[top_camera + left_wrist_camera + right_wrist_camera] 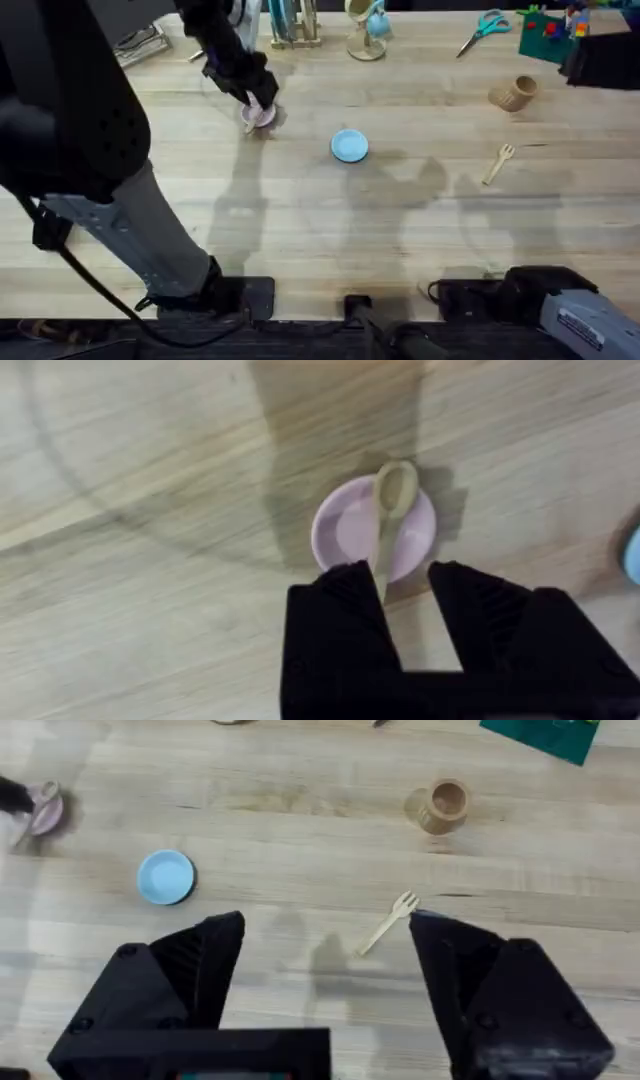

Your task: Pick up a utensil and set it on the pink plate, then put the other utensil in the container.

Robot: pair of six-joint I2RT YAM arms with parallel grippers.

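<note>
Our left end effector (pixel 405 595) hangs over the pink plate (pixel 345 530) at the far left of the bench (pixel 300 230), fingers spread, the spoon (pixel 390 505) lying across the plate with its handle between them. Our right end effector (pixel 325 970), also spread wide, hovers near its base; the fork (pixel 497 164) lies on the bench near the tan container (pixel 514 94), with the blue plate (pixel 349 146) mid-bench.

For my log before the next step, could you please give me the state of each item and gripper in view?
spoon: bowl over the pink plate, handle between the left fingers
pink plate: on the table under the spoon
fork: flat on the table
container: upright, nothing seen inside
blue plate: bare
left gripper: open
right gripper: open, holding nothing
</note>
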